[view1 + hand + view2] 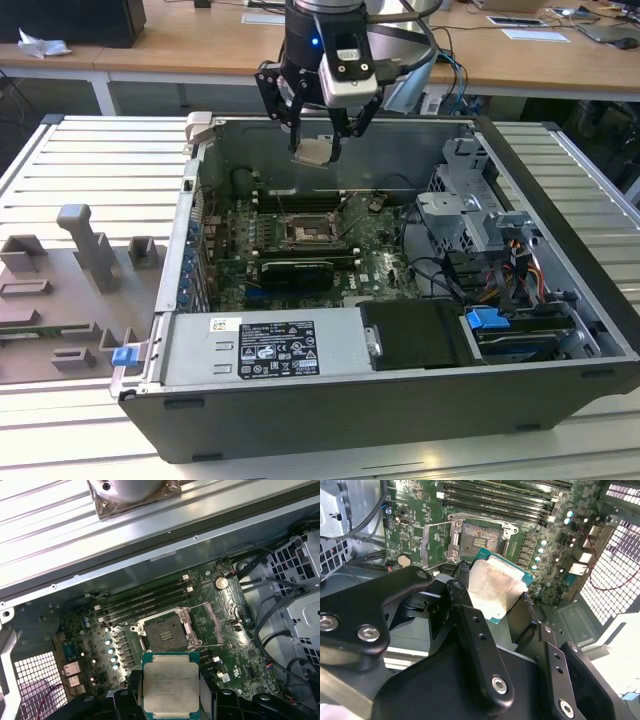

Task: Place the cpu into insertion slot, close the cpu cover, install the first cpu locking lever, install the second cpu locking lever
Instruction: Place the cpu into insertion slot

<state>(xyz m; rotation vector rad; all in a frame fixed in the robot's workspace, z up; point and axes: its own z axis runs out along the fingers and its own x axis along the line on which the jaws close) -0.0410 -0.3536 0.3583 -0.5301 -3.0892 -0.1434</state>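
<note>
From my station I see one gripper (318, 140) hanging over the open computer case (560, 250), near the case's far wall. Its two fingers (470, 625) are closed partway onto opposite edges of the single cpu (492, 587). The chip is held level in the air with its pale metal top facing the cameras, clear of the motherboard (95, 640) below.

The one insertion slot (162, 630) sits near the middle of the board. It is bare, and its contact field is exposed. The one cpu cover (437, 540) is swung up on the side of the socket, away from the opening. In both wrist views the chip hangs near the socket but not over it.

I count four long black memory slots (145, 600) in the bank just beside the socket.

The case lies on its side on the ribbed tabletop (90, 160), and one power supply (265, 345) runs along its near wall. A grey fixture plate (70, 290) rests at the tabletop's edge on the exterior view's left.
</note>
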